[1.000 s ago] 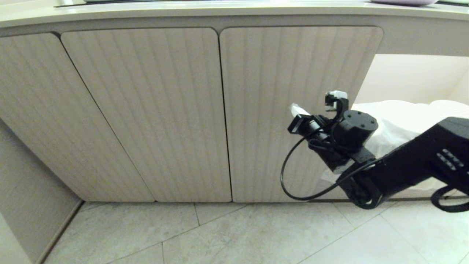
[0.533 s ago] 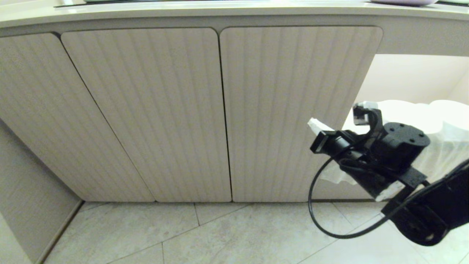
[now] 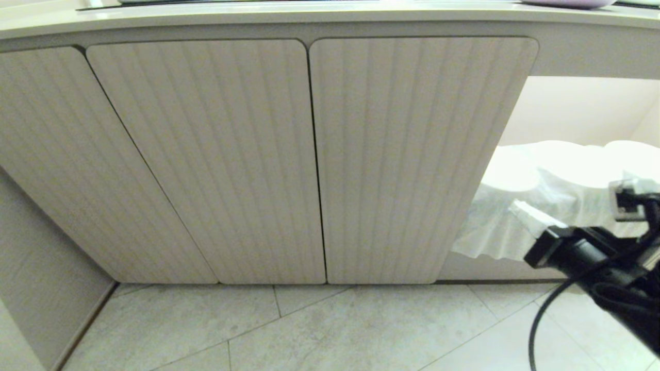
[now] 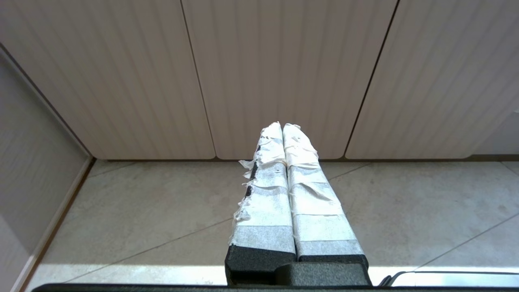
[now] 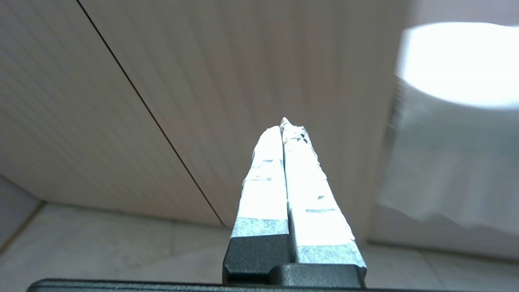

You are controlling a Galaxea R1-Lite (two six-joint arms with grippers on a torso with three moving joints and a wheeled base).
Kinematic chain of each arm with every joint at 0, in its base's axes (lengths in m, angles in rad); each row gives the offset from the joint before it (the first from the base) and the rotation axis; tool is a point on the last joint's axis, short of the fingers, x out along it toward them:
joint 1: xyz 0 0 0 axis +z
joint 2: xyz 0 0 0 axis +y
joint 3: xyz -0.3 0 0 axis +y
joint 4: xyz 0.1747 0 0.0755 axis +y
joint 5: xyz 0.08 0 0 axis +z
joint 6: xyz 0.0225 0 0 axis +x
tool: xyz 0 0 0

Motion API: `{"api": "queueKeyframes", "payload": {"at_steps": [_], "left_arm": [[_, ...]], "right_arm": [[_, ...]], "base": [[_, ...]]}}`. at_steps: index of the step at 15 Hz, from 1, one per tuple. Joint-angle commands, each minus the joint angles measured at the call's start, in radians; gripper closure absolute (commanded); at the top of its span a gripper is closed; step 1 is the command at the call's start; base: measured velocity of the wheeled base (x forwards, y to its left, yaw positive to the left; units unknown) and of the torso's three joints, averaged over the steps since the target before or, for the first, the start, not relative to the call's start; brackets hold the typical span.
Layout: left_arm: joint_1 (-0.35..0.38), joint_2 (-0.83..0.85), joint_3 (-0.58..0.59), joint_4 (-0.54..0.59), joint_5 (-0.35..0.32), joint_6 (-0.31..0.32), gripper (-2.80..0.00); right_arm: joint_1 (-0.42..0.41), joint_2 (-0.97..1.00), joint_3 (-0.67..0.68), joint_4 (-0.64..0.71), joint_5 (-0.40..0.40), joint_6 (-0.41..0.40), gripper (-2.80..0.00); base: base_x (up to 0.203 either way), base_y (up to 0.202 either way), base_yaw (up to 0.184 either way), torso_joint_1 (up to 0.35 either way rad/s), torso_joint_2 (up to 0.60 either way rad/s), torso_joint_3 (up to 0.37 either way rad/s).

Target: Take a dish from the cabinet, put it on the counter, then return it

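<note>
The cabinet (image 3: 206, 154) fills the head view with its ribbed beige doors all closed; the dish is hidden. The counter (image 3: 309, 14) runs along the top edge. My right gripper (image 3: 517, 208) is at the lower right, shut and empty, its taped fingertips in front of the lit niche just right of the right-hand door (image 3: 412, 154). In the right wrist view the right gripper (image 5: 284, 123) points at that ribbed door (image 5: 243, 61), apart from it. My left gripper (image 4: 282, 126) is shut and empty, low over the floor, aimed at the cabinet doors (image 4: 284, 61).
A doorless lit niche (image 3: 582, 108) to the right of the doors holds plastic-wrapped stacks (image 3: 546, 170). A pale purple rim (image 3: 567, 2) shows on the counter's far right. Tiled floor (image 3: 335, 330) lies before the cabinet. A wall panel (image 3: 31, 288) closes the left side.
My right arm has drawn back and to the right, away from the right-hand door. Its gripper stayed shut. The doors and the camera have not moved.
</note>
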Motion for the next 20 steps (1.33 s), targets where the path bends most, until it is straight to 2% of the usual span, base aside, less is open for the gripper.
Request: {"api": "queueKeyframes", "payload": {"at_steps": [1, 4, 9, 12, 15, 18, 20], "left_arm": [[0.000, 0.000, 0.000, 0.000, 0.000, 0.000, 0.00], [0.000, 0.000, 0.000, 0.000, 0.000, 0.000, 0.00], [0.000, 0.000, 0.000, 0.000, 0.000, 0.000, 0.00], [0.000, 0.000, 0.000, 0.000, 0.000, 0.000, 0.00], [0.000, 0.000, 0.000, 0.000, 0.000, 0.000, 0.00], [0.000, 0.000, 0.000, 0.000, 0.000, 0.000, 0.00], [0.000, 0.000, 0.000, 0.000, 0.000, 0.000, 0.00]], "right_arm": [[-0.037, -0.161, 0.114, -0.007, 0.004, -0.009, 0.00], [-0.096, -0.363, 0.167, 0.090, 0.008, -0.044, 0.00], [-0.240, -0.710, 0.176, 0.493, 0.017, -0.176, 0.00], [-0.312, -0.884, 0.178, 0.742, 0.019, -0.219, 0.00], [-0.365, -1.061, 0.178, 0.983, 0.091, -0.256, 0.00], [-0.415, -1.217, 0.178, 1.258, 0.174, -0.329, 0.00], [-0.423, -1.226, 0.178, 1.310, 0.172, -0.356, 0.00]], "base": [[0.000, 0.000, 0.000, 0.000, 0.00, 0.000], [0.000, 0.000, 0.000, 0.000, 0.00, 0.000], [0.000, 0.000, 0.000, 0.000, 0.00, 0.000], [0.000, 0.000, 0.000, 0.000, 0.00, 0.000], [0.000, 0.000, 0.000, 0.000, 0.00, 0.000], [0.000, 0.000, 0.000, 0.000, 0.00, 0.000], [0.000, 0.000, 0.000, 0.000, 0.00, 0.000]]}}
